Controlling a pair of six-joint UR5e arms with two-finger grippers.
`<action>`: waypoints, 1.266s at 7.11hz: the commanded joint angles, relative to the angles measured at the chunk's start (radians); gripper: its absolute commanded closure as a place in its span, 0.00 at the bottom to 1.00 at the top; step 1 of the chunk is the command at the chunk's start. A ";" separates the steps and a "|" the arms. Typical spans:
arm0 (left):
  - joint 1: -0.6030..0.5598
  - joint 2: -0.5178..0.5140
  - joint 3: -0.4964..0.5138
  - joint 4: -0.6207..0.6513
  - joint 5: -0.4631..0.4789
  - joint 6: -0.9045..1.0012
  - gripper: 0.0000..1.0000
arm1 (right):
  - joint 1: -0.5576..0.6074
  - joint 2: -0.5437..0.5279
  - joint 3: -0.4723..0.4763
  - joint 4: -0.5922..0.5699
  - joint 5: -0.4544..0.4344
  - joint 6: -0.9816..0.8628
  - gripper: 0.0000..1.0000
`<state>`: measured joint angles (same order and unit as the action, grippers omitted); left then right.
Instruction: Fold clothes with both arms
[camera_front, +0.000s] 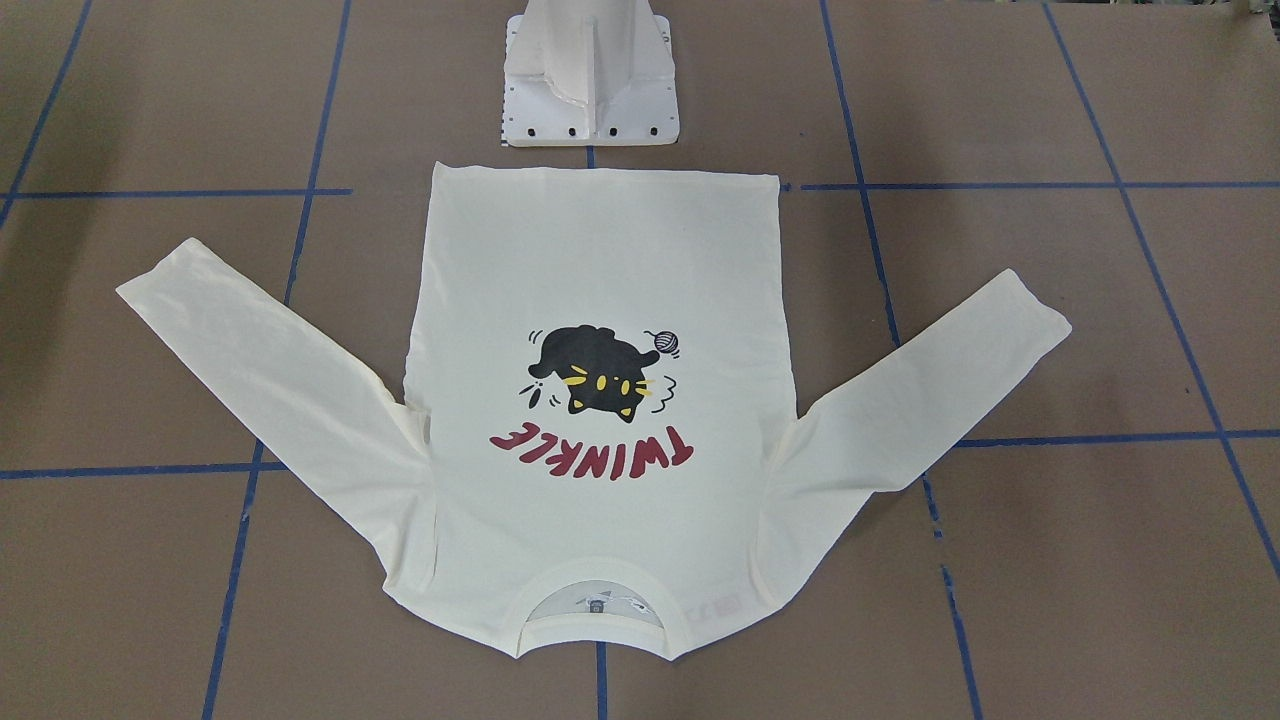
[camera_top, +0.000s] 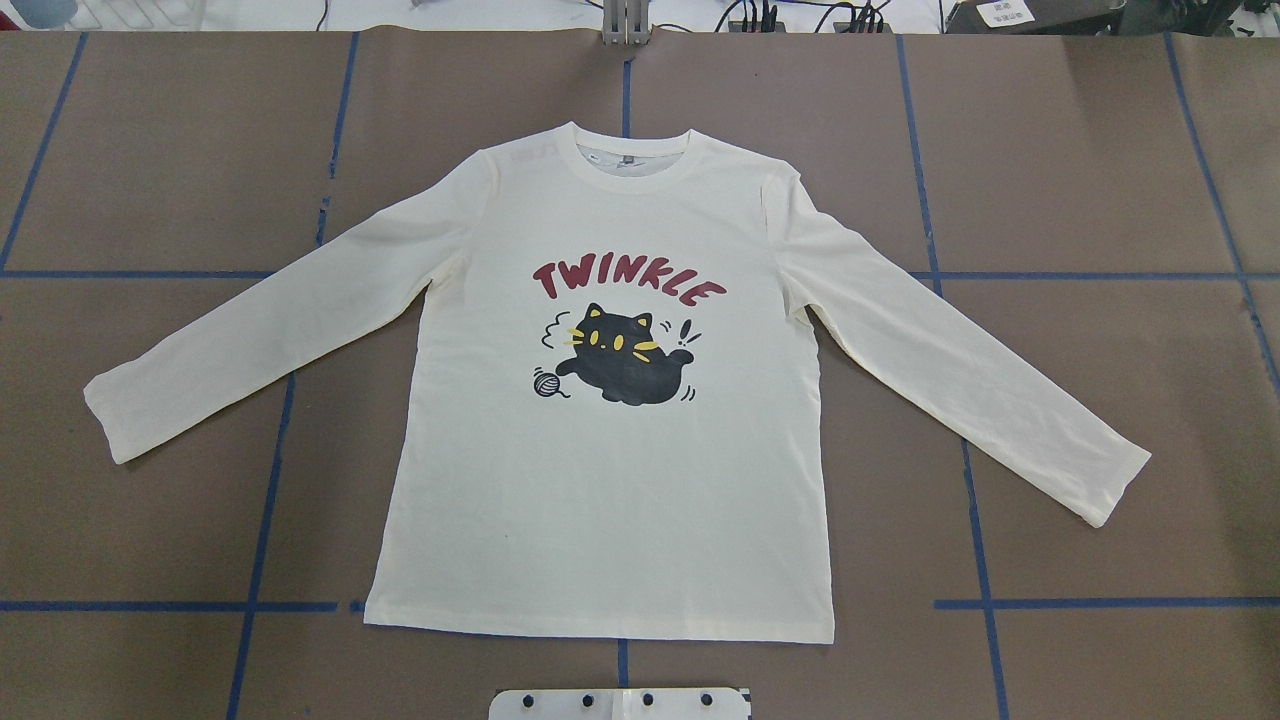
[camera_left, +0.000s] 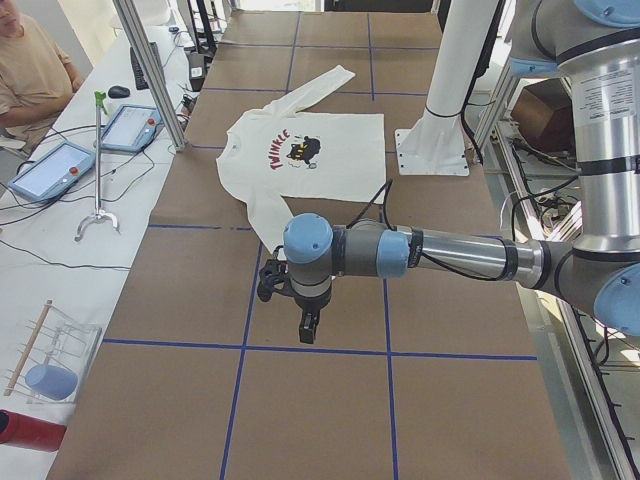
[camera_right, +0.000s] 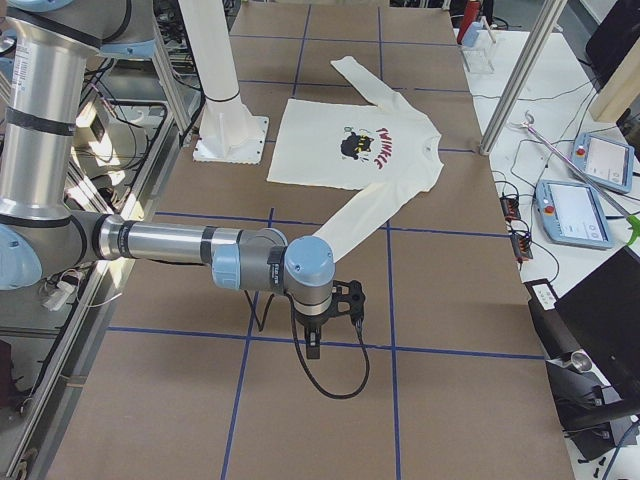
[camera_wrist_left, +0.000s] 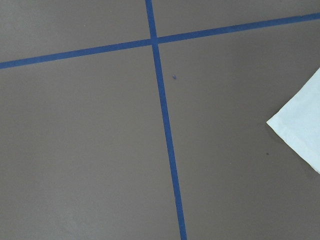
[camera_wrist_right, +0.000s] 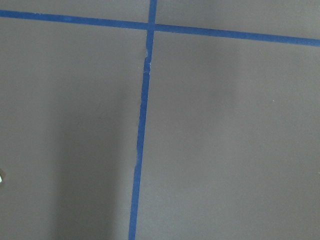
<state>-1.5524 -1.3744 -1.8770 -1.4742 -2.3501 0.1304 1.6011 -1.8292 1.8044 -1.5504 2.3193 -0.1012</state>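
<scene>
The cream long-sleeved shirt (camera_top: 600, 500) lies flat and face up on the brown table, black cat print and red "TWINKLE" showing, both sleeves spread out and down. Its collar points away from the robot base. My left gripper (camera_left: 307, 333) hangs over bare table past the shirt's left sleeve; it shows only in the exterior left view, so I cannot tell its state. A sleeve cuff corner (camera_wrist_left: 300, 135) shows at the left wrist view's right edge. My right gripper (camera_right: 315, 348) hangs over bare table beyond the right sleeve (camera_right: 365, 215); I cannot tell its state.
The white pedestal base (camera_front: 590, 90) stands just behind the shirt's hem. Blue tape lines (camera_top: 255, 560) grid the table. A side bench holds tablets (camera_left: 50, 170) with a person (camera_left: 30, 70) seated there; an aluminium post (camera_left: 150, 70) stands at the table edge.
</scene>
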 joint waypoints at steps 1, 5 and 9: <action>0.002 0.000 -0.017 -0.006 0.002 0.002 0.00 | 0.000 0.001 0.010 -0.001 0.000 -0.002 0.00; 0.002 0.000 -0.045 -0.150 0.000 0.006 0.00 | -0.001 0.004 0.078 0.152 0.038 0.003 0.00; 0.000 -0.076 0.085 -0.503 -0.032 -0.001 0.00 | 0.002 0.021 -0.003 0.246 0.048 -0.002 0.00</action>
<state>-1.5541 -1.4237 -1.8363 -1.9192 -2.3661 0.1342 1.6017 -1.8107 1.8143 -1.3119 2.3597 -0.1002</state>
